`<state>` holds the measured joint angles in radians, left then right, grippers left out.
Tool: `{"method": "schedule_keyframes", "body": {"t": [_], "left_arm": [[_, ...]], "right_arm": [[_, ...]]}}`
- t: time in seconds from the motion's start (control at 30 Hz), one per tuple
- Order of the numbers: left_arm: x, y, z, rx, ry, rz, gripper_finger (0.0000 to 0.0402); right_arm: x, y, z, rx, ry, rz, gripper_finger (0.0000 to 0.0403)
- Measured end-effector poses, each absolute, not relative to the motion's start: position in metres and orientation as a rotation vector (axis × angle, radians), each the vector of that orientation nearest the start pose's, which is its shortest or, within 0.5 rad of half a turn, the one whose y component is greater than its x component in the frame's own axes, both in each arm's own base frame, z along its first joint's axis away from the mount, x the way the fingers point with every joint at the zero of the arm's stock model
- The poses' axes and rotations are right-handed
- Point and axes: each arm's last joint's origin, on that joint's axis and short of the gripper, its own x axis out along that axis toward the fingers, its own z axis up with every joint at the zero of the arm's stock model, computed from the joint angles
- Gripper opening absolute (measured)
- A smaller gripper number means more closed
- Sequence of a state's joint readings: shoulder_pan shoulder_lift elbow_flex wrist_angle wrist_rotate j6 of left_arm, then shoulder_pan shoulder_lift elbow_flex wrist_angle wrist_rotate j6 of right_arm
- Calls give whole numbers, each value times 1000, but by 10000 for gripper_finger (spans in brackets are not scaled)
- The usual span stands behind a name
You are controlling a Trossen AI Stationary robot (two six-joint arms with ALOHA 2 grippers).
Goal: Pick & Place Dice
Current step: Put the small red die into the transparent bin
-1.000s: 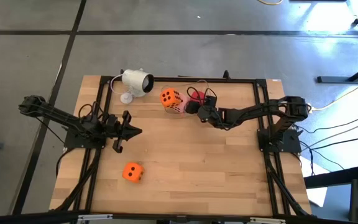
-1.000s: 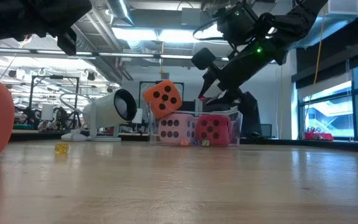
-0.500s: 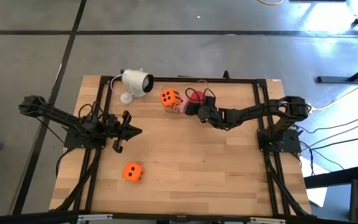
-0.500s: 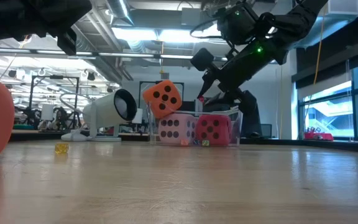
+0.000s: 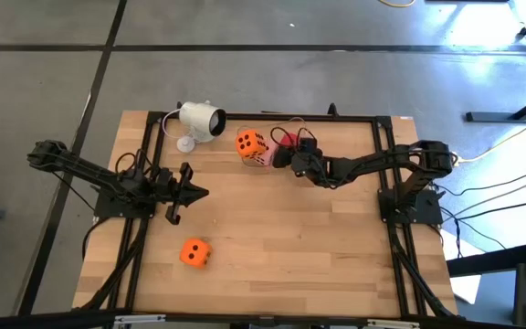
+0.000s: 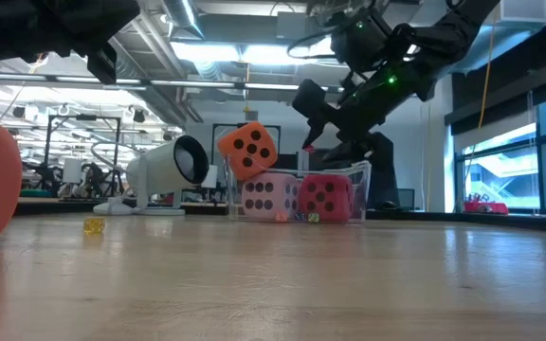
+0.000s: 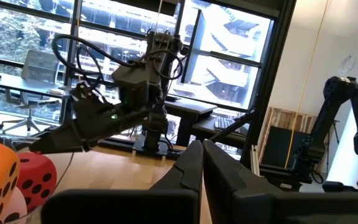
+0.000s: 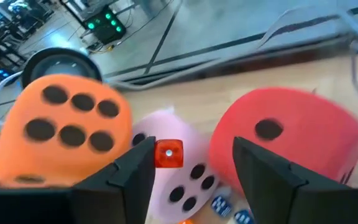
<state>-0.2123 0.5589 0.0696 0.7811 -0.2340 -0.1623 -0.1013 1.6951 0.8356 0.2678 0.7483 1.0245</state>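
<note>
A clear box [image 6: 360, 172] at the table's far middle holds a pale pink die [image 6: 259, 194] and a red die [image 6: 323, 196]. An orange die [image 5: 250, 143] rests tilted on top of the pink die. A second orange die [image 5: 194, 253] lies on the table near the front left. My right gripper [image 5: 280, 156] hovers open just above the box, its fingers pointing at the pink die [image 8: 179, 180] and the red die [image 8: 284, 134]. A tiny red cube [image 8: 168, 154] shows between the fingers; whether it touches one, I cannot tell. My left gripper [image 5: 201, 192] waits shut at the left.
A white camera [image 5: 201, 119] on a round foot stands at the far left, next to the box. A tiny yellow cube [image 6: 94, 225] lies on the table left of the box. Tiny coloured cubes lie at the box's bottom [image 8: 219, 205]. Bare wood spreads across the table's middle and right.
My right gripper has shifted a little toward the table's far edge, closer over the box, and stays open. The dice have kept still.
</note>
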Motion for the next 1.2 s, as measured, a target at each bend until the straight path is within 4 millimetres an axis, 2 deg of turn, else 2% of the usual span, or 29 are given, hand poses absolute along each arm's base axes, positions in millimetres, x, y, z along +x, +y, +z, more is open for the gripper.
{"method": "schedule_keyframes", "body": {"t": [0.3,0.67,0.93,1.2], "left_arm": [[131,-21,209,-226,-286,-1,11],[131,-21,209,-226,-286,-1,11],[131,-21,209,-226,-286,-1,10],[131,-21,209,-226,-286,-2,12]], "right_arm": [[325,-69,169,554,200,-1040,208],[327,-72,174,343,285,-1050,208],[335,-71,175,337,400,-990,208],[343,-71,159,336,482,-940,207]]}}
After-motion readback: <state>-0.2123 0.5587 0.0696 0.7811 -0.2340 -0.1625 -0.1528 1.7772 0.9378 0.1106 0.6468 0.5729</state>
